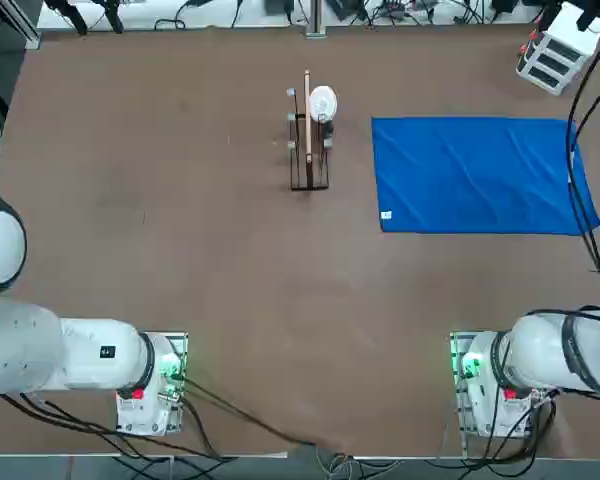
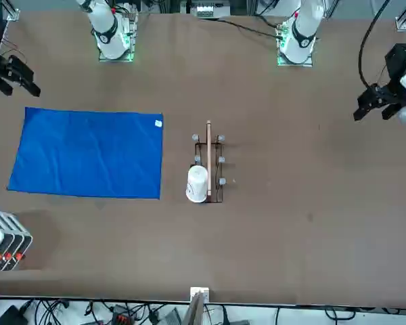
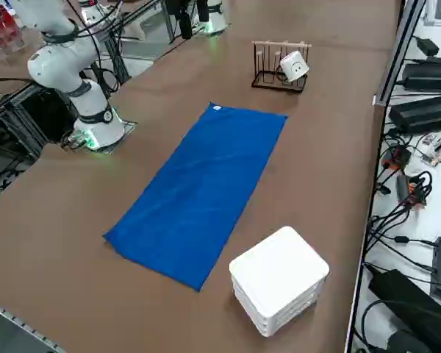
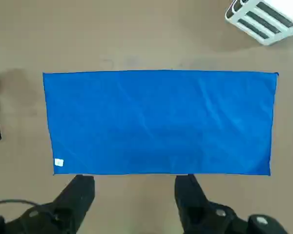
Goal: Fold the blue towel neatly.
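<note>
Over on the right half of the brown tabletop [image 1: 220,260], toward the far side from the robot's bases, the blue towel [image 1: 470,175] lies spread out flat, a single wide rectangle with faint wrinkles and no fold across it. Its long sides run left to right, and a small white tag [image 1: 385,215] sits at the near left corner. The near right corner juts out a little, so the right side slants.

The right pincer [image 4: 135,179] hangs in the air on the robot's side of the towel — its two fingers stand wide apart, with nothing between them, and neither grips the cloth. Black cables [image 1: 583,190] pass over the towel's right end in the top view.

Just to the left of the towel, apart from it, stands a dark wire rack [image 1: 309,178] with a light wooden rod [image 1: 307,100] along its top. A white mug [image 3: 294,66] rests tilted on the rack, at its far end. Beyond the towel's far right corner — near it but not touching — is a white box [image 3: 279,276] with slatted sides; the side view shows its smooth, pale top.
</note>
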Robot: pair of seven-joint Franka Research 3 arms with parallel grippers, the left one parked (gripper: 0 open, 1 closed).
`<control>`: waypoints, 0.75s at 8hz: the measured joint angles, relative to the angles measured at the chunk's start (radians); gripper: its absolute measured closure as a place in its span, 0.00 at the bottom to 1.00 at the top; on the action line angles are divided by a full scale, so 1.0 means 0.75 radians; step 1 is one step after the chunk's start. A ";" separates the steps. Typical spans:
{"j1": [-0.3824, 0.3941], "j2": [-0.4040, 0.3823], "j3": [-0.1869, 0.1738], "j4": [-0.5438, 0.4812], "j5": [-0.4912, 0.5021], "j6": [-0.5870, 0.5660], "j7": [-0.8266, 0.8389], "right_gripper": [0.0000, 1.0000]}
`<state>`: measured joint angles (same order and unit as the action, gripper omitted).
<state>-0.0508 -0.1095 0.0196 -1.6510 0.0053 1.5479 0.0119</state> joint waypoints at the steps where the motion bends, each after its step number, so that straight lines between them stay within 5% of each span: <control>1: 0.000 0.000 0.000 0.003 0.000 0.000 0.000 0.00; 6: -0.017 0.083 -0.008 0.011 -0.099 0.038 0.006 0.00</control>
<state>-0.0634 -0.0469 0.0134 -1.6427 -0.0693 1.5762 0.0166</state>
